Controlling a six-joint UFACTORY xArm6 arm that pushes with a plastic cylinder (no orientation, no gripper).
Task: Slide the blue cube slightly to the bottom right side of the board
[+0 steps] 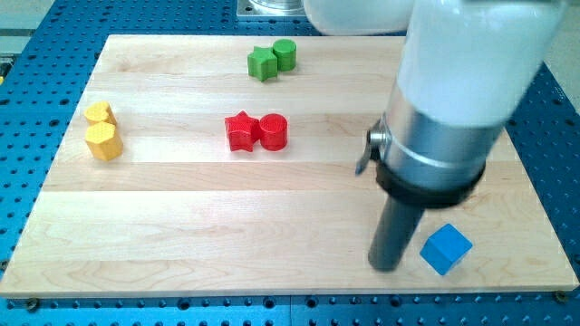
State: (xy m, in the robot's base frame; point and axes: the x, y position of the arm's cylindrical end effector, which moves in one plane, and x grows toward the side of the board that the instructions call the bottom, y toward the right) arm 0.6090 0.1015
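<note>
The blue cube (447, 249) lies near the board's bottom right corner. My tip (388, 266) rests on the board just to the cube's left, a small gap away from it or barely touching; I cannot tell which. The arm's thick white and grey body rises above the tip and hides part of the board's right side.
A red star (241, 131) and a red cylinder (274, 131) touch at the board's middle. A green star (263, 63) and a green cylinder (285, 54) sit at the top. Two yellow blocks (102, 131) lie at the left. The wooden board (181, 235) lies on a blue perforated table.
</note>
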